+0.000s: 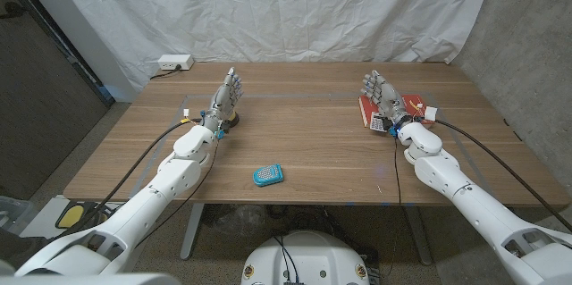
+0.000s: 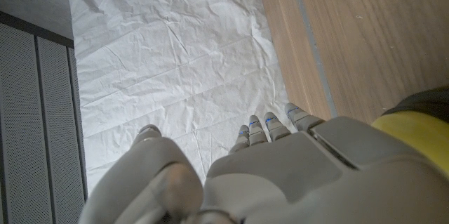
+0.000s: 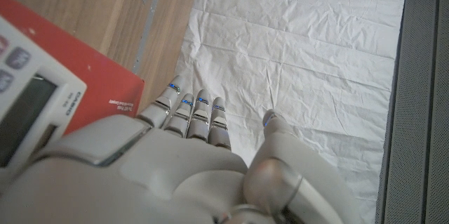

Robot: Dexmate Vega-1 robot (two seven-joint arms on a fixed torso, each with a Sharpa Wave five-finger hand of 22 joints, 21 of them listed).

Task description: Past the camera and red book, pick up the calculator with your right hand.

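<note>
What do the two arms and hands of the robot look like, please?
Both arms have smooth white rounded shells. A thin black cable runs along each. The left hand and right hand are grey, and their fingers carry small blue marks.

Your left robot hand and right robot hand: light grey shells, small blue marks on fingers, glossy white arm segments, black cable along each forearm, yellow part by left wrist.
</note>
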